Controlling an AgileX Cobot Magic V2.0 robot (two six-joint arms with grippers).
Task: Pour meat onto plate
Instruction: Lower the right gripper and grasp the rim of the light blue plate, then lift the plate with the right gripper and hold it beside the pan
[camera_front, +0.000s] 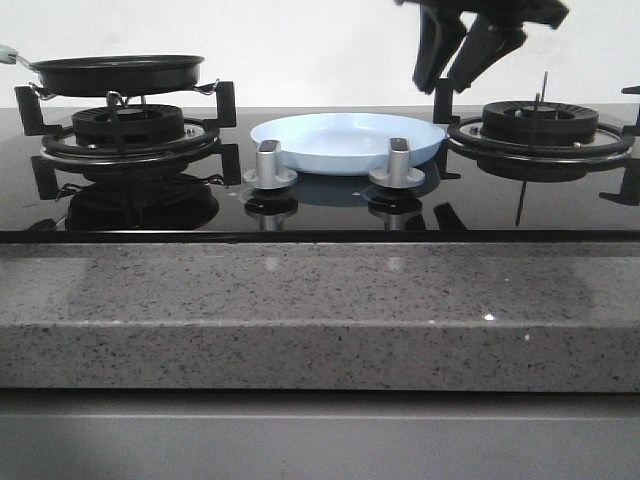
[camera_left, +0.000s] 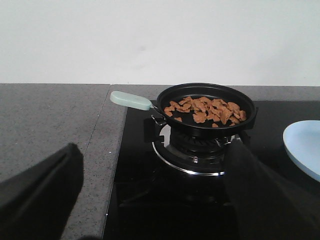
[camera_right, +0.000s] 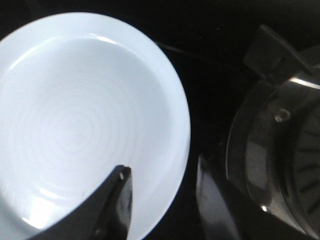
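lining up for the grab, i have my left gripper (camera_left: 155, 200) open and empty, its dark fingers (camera_left: 40, 195) spread wide and raised in front of the frying pan (camera_left: 206, 107). the pan sits on the left burner (camera_left: 192, 150), well ahead of my fingers, with the meat (camera_left: 205, 110) spread in a loose reddish-brown layer across its floor. its pale green handle (camera_left: 131, 100) sticks out away from the plate (camera_left: 305, 147), toward the grey countertop (camera_left: 50, 125), and that handle is what i judge i must take.

my right gripper (camera_front: 462, 55) hangs low over the gap between the plate and the right burner (camera_front: 540, 125). its fingers (camera_right: 112, 207) are parted with nothing between them, one tip over the plate's rim. the plate is bare, so nothing has been poured yet.

to do this well, i want to bring the left fingers around the handle near its middle, square to it, and close firmly so the pan cannot roll in the grip. i'd lift straight up off the burner's grate before swinging toward the plate, keep the pan level on the way, and tip only once its far lip is over the plate's centre. i'd also move the right gripper clear first, since it hangs right where the pan needs to go.
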